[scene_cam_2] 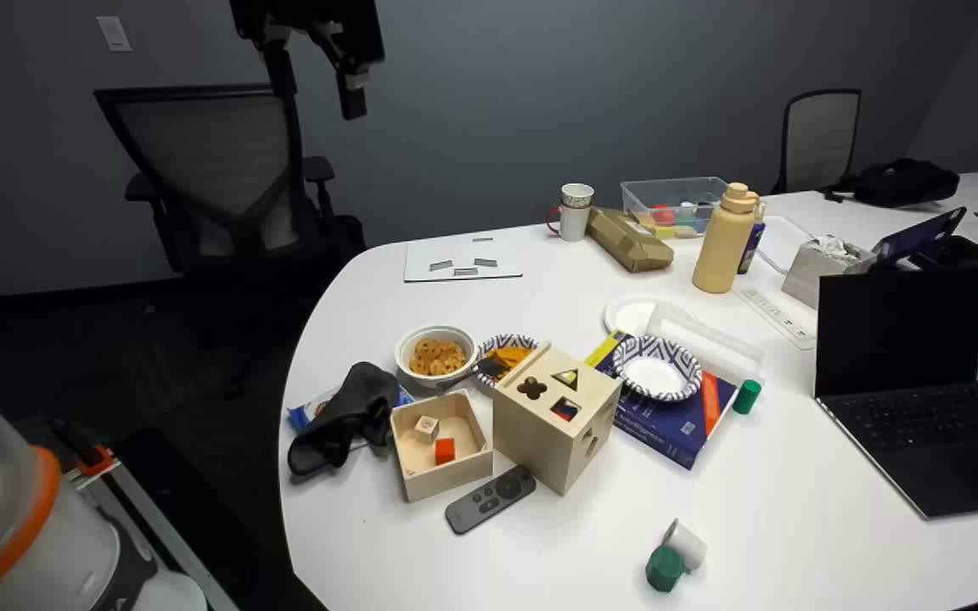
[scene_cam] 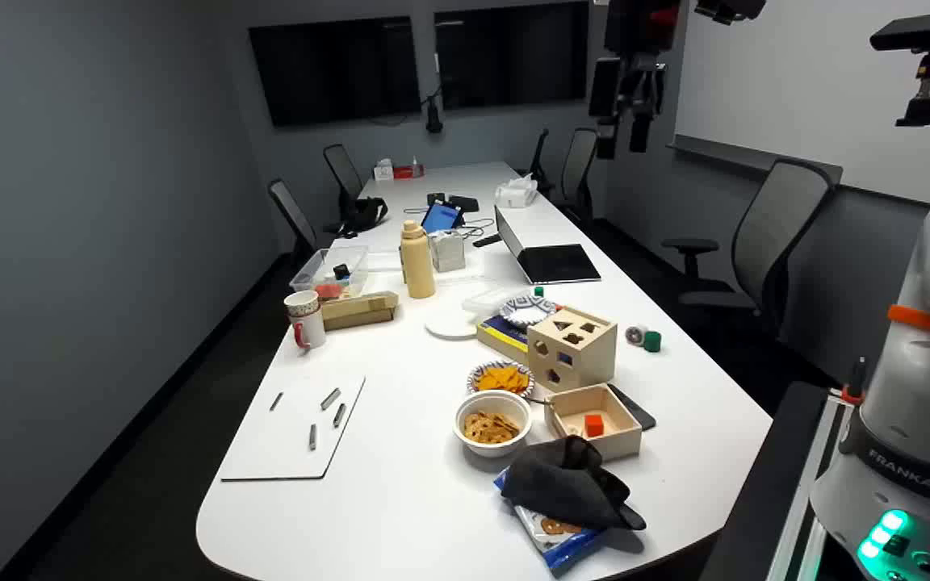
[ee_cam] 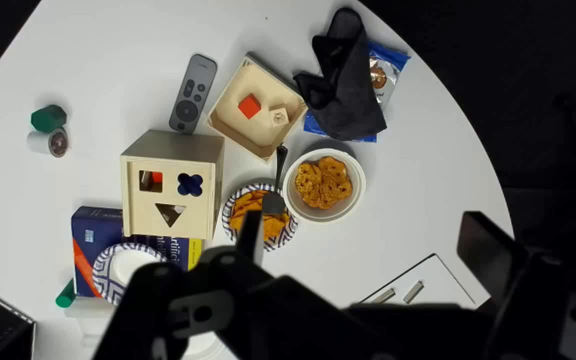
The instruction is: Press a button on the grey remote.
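The black two-fingered end effector [ee_cam: 368, 236] gapes wide, empty. The slim grey plastic-looking remote [ee_cam: 193, 94], probably light, stiff, best held by its long sides, lies just beside a square pale-wood tray [ee_cam: 258, 85].

Grey walls [scene_cam: 102, 202], dark floor [scene_cam: 150, 500]. Chairs [scene_cam: 784, 222] along white table [scene_cam: 400, 492]. Two black wall screens [scene_cam: 336, 73].

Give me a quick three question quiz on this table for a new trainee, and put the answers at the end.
1. True or false: the fingers are open.
2. The grey remote lies: (a) on the book, (b) beside the tray, (c) on the laptop.
3. How many blocks sit in the tray, and in what colours?

Key: 1, true. 2, b. 3, two: one red, one pale.
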### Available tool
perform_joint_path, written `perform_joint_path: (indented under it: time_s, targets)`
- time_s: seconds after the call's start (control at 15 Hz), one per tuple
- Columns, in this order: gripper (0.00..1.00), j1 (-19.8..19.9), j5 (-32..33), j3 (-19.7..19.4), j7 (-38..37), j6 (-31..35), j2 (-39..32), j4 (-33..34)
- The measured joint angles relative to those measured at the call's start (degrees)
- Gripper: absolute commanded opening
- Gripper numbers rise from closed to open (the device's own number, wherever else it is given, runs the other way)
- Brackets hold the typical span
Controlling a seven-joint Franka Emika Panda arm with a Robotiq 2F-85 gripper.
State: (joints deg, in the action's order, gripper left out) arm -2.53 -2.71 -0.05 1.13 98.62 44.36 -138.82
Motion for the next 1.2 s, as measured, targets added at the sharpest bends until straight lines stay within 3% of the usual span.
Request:
perform_joint_path:
  time_s: [0.73, 1.2]
  targets:
    - [1.0, 0.68, 0.06, -1.3, 0.44, 1.35, -1.6, -0.91]
    - [1.0, 6.18, 0.15, -12.06, 8.39, 20.37, -13.55, -10.44]
